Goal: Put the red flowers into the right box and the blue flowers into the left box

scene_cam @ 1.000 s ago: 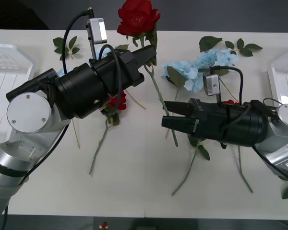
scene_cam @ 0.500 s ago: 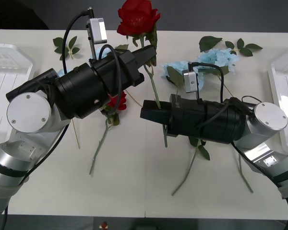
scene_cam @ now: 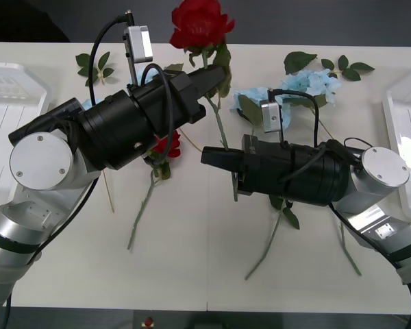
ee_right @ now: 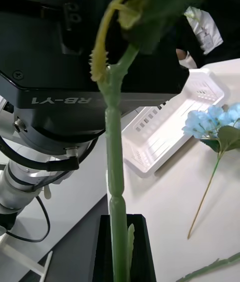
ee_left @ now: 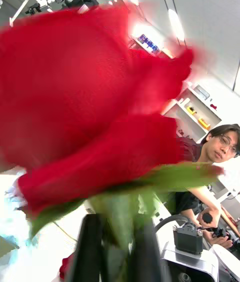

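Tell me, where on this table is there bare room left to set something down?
The near strip of the table, in front of both arms, lies bare apart from some stem ends. The left box looks empty too. The middle and far side are crowded with blue flowers, red flowers and leaf sprigs.

red flowers: soft cloth-like petals | left box: white slotted plastic | table: matt white

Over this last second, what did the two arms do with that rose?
The right gripper swung left to the red rose's stem and now has its fingers around it. The left gripper held the rose upright and is now letting go. The blue flowers and other roses stayed on the table.
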You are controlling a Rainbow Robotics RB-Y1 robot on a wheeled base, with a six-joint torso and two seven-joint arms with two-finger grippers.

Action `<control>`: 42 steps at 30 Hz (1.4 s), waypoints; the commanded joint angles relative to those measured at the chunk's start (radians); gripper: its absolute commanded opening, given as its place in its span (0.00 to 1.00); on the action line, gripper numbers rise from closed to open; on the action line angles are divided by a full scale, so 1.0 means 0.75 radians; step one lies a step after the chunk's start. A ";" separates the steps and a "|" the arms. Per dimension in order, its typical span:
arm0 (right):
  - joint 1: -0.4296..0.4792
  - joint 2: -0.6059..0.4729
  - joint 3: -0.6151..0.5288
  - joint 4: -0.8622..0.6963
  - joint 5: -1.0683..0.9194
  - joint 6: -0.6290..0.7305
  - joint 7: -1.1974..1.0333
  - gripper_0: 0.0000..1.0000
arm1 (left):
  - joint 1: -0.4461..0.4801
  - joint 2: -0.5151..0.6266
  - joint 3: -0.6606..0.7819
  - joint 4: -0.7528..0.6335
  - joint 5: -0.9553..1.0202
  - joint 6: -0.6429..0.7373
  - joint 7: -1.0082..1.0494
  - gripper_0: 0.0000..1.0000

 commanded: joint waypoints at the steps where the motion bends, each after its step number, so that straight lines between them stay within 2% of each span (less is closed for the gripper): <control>1: -0.017 -0.005 -0.010 -0.041 -0.002 -0.018 -0.008 0.00 | -0.027 0.026 0.024 -0.036 0.016 -0.003 0.024 0.86; 2: -0.015 -0.009 -0.012 -0.041 -0.002 -0.016 -0.010 0.00 | -0.019 0.036 0.024 -0.036 0.031 -0.003 0.024 0.93; 4: -0.019 -0.024 -0.010 -0.041 -0.002 -0.022 -0.010 0.00 | -0.004 0.073 0.022 -0.038 0.069 -0.001 0.022 0.97; 9: -0.046 -0.146 -0.010 -0.039 0.000 -0.071 -0.021 0.00 | 0.043 0.206 0.069 -0.038 0.186 0.106 0.012 0.98; 14: -0.087 -0.343 -0.010 -0.023 0.025 -0.124 -0.090 0.00 | 0.139 0.318 0.221 -0.023 0.260 0.355 0.016 0.98; 21: -0.144 -0.719 -0.010 0.137 0.012 -0.139 -0.301 0.00 | 0.176 0.325 0.562 0.275 0.270 1.012 0.024 0.98; 25: -0.181 -0.915 0.004 0.270 0.035 -0.112 -0.391 0.00 | 0.159 0.320 0.705 0.463 0.112 1.233 0.026 1.00; 29: -0.185 -1.079 0.006 0.404 0.086 -0.108 -0.448 0.00 | 0.143 0.318 0.777 0.568 -0.094 1.270 0.043 1.00; 33: -0.183 -1.177 0.006 0.550 0.227 -0.094 -0.448 0.00 | 0.141 0.314 0.779 0.590 -0.291 1.210 0.171 1.00; 42: -0.185 -1.159 0.006 0.883 0.491 -0.212 -0.452 0.00 | 0.045 0.220 0.738 0.586 -0.675 1.108 0.445 1.00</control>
